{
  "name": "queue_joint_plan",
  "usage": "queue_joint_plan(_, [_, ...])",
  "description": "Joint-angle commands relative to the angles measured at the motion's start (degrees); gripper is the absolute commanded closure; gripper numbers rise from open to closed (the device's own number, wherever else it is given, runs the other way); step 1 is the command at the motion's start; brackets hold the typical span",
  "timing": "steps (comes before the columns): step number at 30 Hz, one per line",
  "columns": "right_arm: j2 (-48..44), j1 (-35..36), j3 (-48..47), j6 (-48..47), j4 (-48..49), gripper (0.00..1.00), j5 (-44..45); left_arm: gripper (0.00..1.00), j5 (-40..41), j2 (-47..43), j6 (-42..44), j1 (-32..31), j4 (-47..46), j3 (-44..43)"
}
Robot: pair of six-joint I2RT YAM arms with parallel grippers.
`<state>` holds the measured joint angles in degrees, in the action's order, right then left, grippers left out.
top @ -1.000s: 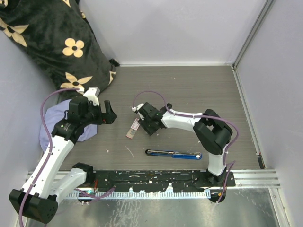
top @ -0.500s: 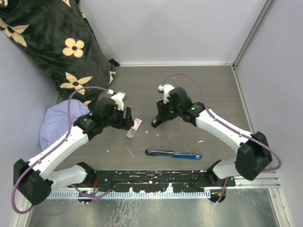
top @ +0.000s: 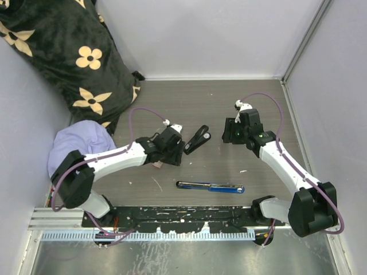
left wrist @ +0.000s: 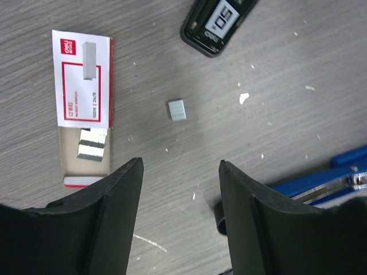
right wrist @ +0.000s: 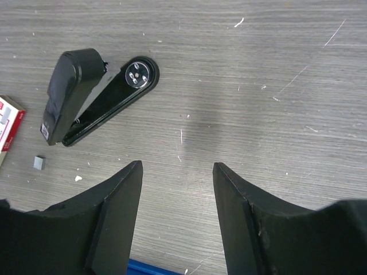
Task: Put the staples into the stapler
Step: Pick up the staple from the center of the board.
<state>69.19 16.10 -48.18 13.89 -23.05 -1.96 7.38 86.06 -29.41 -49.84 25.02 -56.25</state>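
The left wrist view gives the clearest look at the staples (left wrist: 83, 109): the small white and red box lies flat on the surface (left wrist: 172, 51), its tray slid partly out with a few silver strips showing. One loose strip (left wrist: 177, 110) lies near it, not touching. From above, the box is almost wholly hidden under the left gripper (left wrist: 180, 172), with only a pinkish sliver showing, and the loose strip is too small to find. The left gripper hangs over the surface, released, with nothing between its jaws. The right gripper (right wrist: 176, 172) is likewise released and holds nothing, well to the right of the box. Its camera shows the black stapler (right wrist: 92, 97) lying with its top swung wide open from its base, which the top view shows too. The left wrist view cuts that stapler off at the frame edge. It lies between the two grippers, just right of the box and farther back. A blue stapler (top: 210, 187) lies nearer the arm bases, and both wrist views catch only a corner of it. A dark flowered cushion (top: 69, 51) and a lilac cloth (top: 77, 146) at the left appear only from above.
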Motion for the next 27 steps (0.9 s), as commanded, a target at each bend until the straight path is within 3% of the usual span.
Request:
queue_joint_plan(1, [-2.62, -0.27, -0.26, 1.02, 3.36, 0.41, 1.51, 0.44, 6.11, 3.93, -3.11, -1.02, -3.98, -4.66])
queue_joint_plan(10, [-3.57, -0.47, 0.19, 1.04, 3.48, 0.41, 3.09, 0.52, 8.05, 13.28, -3.03, -2.71, -1.99, -11.01])
queue_joint_plan(27, [-4.2, -0.64, 0.81, 1.14, 3.45, 0.39, 4.15, 0.59, 11.67, 18.39, -4.69, -2.54, 0.46, -13.23])
